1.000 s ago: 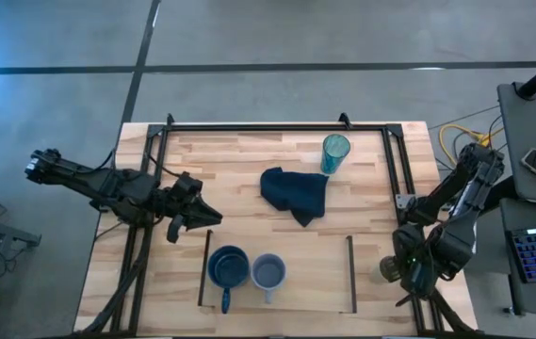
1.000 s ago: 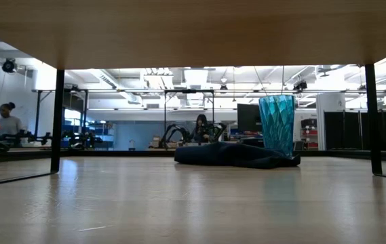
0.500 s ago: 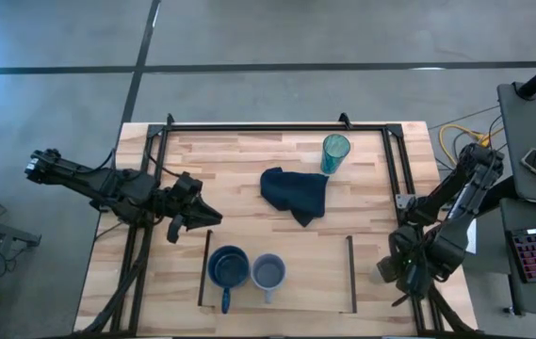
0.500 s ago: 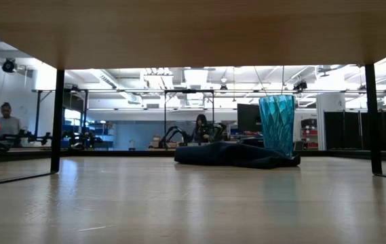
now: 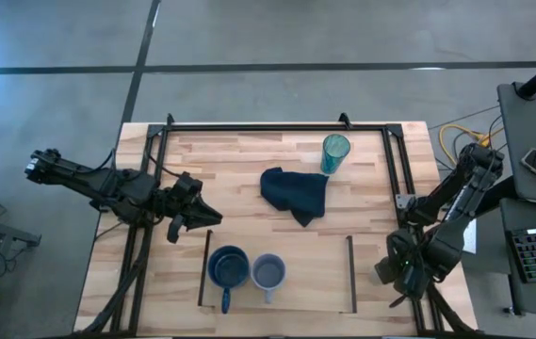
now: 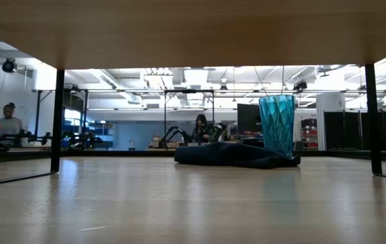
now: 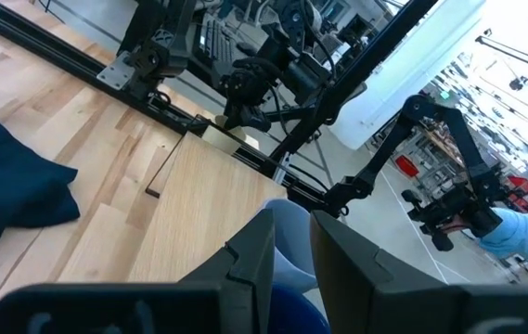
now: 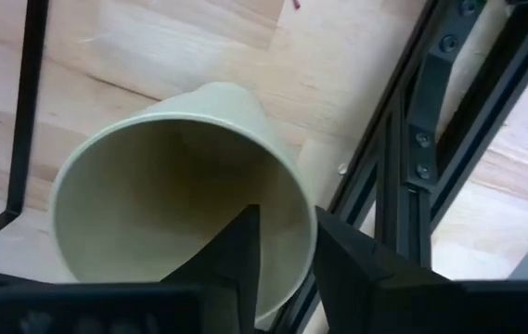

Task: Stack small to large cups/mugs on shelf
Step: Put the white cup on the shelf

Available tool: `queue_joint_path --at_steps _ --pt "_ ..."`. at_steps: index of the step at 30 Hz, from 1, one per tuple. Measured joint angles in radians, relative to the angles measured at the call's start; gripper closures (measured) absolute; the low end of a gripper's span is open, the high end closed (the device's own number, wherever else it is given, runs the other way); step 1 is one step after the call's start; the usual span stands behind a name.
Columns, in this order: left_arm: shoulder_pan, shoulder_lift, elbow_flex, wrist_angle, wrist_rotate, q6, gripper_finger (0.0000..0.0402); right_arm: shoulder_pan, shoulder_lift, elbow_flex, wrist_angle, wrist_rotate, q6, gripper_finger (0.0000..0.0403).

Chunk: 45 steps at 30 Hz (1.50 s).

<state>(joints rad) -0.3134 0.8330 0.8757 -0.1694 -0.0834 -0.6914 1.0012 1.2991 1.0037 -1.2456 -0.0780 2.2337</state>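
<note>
The shelf (image 5: 310, 273) is a light-wood board with dark rails at the table's near middle. On it stand a dark blue handled mug (image 5: 228, 268) and a small grey-blue cup (image 5: 268, 272). The teal tumbler (image 5: 334, 153) stands at the far side, next to a dark blue cloth (image 5: 296, 193). My right gripper (image 5: 390, 273) is closing on the small beige cup (image 8: 171, 186) at the table's right edge, just right of the shelf. My left gripper (image 5: 202, 215) is shut and empty, left of the shelf's far end. My right gripper has the beige cup's rim wall (image 8: 302, 237) between its fingers but does not hold it yet. One finger (image 8: 236, 250) is inside the cup and the other (image 8: 347, 269) is outside it. The cup is upright, with its mouth turned toward the wrist. I cannot tell whether it is clear of the table.
Black frame rails (image 5: 395, 169) run along the table's far, left and right sides, and one passes close beside the beige cup (image 8: 403, 176). The cloth lies in a heap mid-table (image 6: 233, 154). Bare wood lies between the cloth and the shelf.
My right gripper has come down a little over the beige cup, not yet holding it.
</note>
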Motion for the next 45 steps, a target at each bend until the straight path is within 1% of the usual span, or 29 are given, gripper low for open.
queue_joint_path --at_steps 7,12,16,19,26,30,34,37,39,45 --pt "0.0 0.0 0.0 0.0 0.0 0.0 0.0343 0.0 0.0 -0.002 -0.007 0.0 -0.002 0.0347" --pt "0.0 0.0 0.0 0.0 0.0 0.0 0.0343 0.0 0.0 0.003 -0.008 0.001 -0.009 0.0383" --pt "0.0 0.0 0.0 0.0 0.0 0.0 0.0343 -0.01 0.0 0.051 -0.037 0.0 -0.044 0.0393" --pt "0.0 0.0 0.0 0.0 0.0 0.0 0.0343 -0.024 0.0 0.142 -0.112 0.001 -0.089 0.0393" --pt "0.008 0.0 0.0 -0.005 -0.001 0.0 0.0343 -0.052 -0.002 0.404 -0.294 0.003 -0.177 0.0394" --pt "0.011 0.0 0.0 -0.006 0.0 0.0 0.0343 -0.055 0.0 0.534 -0.293 0.018 -0.212 0.0394" --pt "0.013 0.0 -0.004 -0.006 -0.002 0.0 0.0343 -0.062 0.04 0.668 -0.286 0.102 -0.295 0.0394" --pt "0.013 0.0 -0.011 -0.005 -0.005 0.0 0.0343 -0.09 0.091 0.772 -0.291 0.179 -0.404 0.0394" --pt "0.013 0.0 -0.017 -0.006 -0.005 0.0 0.0343 -0.124 0.141 0.839 -0.305 0.208 -0.5 0.0394" --pt "0.018 0.0 -0.018 -0.005 -0.01 -0.008 0.0343 -0.275 0.322 1.03 -0.324 0.199 -0.855 0.0394"
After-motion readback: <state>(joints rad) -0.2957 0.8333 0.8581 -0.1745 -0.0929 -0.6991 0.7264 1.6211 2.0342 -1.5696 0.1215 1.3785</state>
